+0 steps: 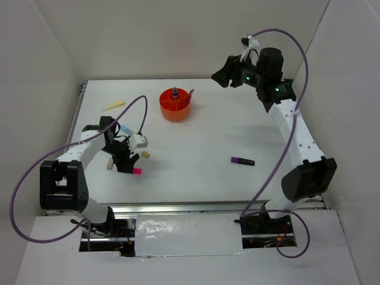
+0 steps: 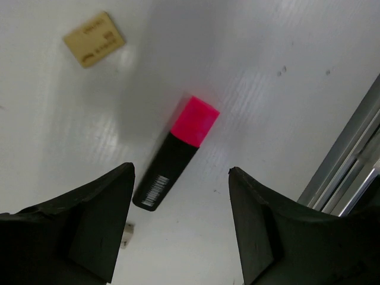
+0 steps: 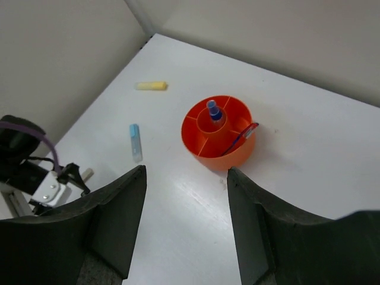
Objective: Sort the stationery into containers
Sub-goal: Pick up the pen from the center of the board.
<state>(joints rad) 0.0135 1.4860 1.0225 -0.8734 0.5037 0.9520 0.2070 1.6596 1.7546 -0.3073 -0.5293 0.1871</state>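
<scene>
Operator: Which step is in hand?

Describer: Picking up the pink-black highlighter [image 2: 177, 149]. Your left tool [image 2: 180, 175] hovers over it, jaws spread wide, nothing held. The highlighter lies flat on the white table [image 2: 267, 107] near its front-left edge. In the wrist view it sits slanted between the two fingers. A tan eraser [image 2: 94, 39] lies nearby, apart from it.

Operator: And the right side?

Describer: Your right tool [image 3: 185, 173] is open and empty, raised high, looking down on the orange pot [image 3: 222, 155]. The pot holds a blue-capped bottle [image 3: 214, 111] in its central tube and thin pens [image 3: 244, 133] in one compartment.

Operator: What does the next move call for?

Describer: In my judgement, you lower the left tool, straddle the black barrel across its width, close, then carry it to the pot, which stands well apart.
</scene>
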